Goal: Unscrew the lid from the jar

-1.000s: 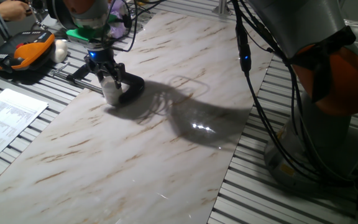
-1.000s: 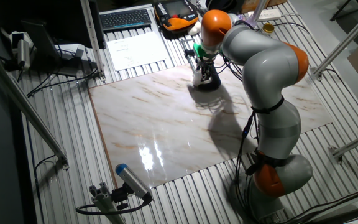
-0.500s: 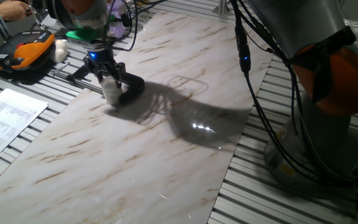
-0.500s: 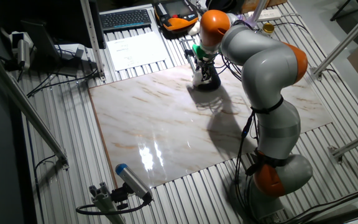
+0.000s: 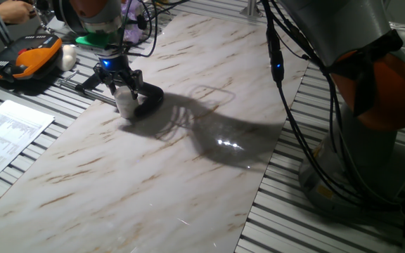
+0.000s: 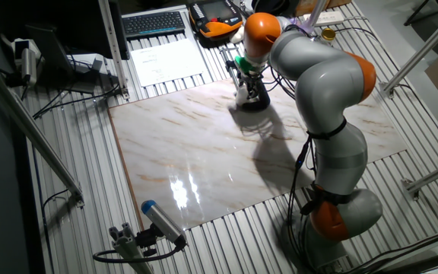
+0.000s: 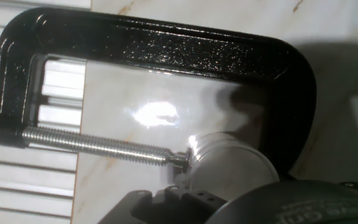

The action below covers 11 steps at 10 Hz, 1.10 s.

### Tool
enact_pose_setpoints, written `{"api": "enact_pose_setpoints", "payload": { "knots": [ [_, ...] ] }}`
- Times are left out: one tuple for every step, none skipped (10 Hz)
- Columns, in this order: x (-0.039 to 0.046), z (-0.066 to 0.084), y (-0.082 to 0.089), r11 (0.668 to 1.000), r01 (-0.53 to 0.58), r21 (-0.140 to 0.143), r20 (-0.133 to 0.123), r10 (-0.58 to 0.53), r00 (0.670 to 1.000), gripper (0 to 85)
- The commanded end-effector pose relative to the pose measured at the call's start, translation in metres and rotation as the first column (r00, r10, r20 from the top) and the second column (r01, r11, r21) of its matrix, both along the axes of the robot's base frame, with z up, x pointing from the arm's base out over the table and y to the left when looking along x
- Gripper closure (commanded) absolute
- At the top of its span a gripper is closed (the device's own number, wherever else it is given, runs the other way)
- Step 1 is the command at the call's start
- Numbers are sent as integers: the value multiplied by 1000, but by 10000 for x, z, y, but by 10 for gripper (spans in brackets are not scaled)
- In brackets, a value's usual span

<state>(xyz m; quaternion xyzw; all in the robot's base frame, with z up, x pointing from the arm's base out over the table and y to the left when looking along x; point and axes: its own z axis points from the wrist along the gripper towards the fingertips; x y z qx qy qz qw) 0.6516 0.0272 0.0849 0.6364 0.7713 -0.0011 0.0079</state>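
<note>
The jar (image 5: 126, 105) is small and whitish and stands upright near the marble slab's far left edge, held in a black C-clamp (image 5: 150, 98). My gripper (image 5: 121, 88) comes straight down on it, its two dark fingers closed on the lid (image 5: 122, 91) at the jar's top. The other fixed view shows the gripper (image 6: 245, 82) over the jar (image 6: 243, 95) at the slab's far edge. In the hand view the clamp (image 7: 166, 46) frames the marble and its screw (image 7: 98, 146) presses against the jar's side (image 7: 232, 168). My fingers are not distinct there.
Left of the slab lie an orange-black handheld device (image 5: 27, 60), a white rounded lump (image 5: 67, 56) and a printed sheet (image 5: 5, 133). The arm's base (image 5: 371, 105) stands at the right. A keyboard (image 6: 154, 23) lies behind the slab.
The hand has shifted only slightly over the jar, seemingly turning a little. Jar and clamp stay in place.
</note>
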Motion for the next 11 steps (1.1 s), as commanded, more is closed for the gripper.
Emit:
{"api": "enact_pose_setpoints", "payload": {
  "knots": [
    [-1,4,-1,1000,-15,-3,-1,15,1000,510],
    [-1,3,-2,999,-32,-2,0,32,999,510],
    [-2,1,-1,999,-50,-1,1,50,999,510],
    [-4,-2,0,998,-66,2,4,66,998,510],
    [-4,-3,0,997,-83,0,4,83,997,510],
    [-4,-4,0,995,-99,-1,4,99,995,510],
    [-5,-5,0,993,-119,-1,5,119,993,510],
    [-5,-7,1,992,-127,1,6,127,992,510],
    [-4,-7,2,991,-134,2,7,134,991,510],
    [-5,-8,3,989,-145,1,7,145,989,510],
    [-5,-10,4,987,-159,2,9,159,987,510]
  ]
}}
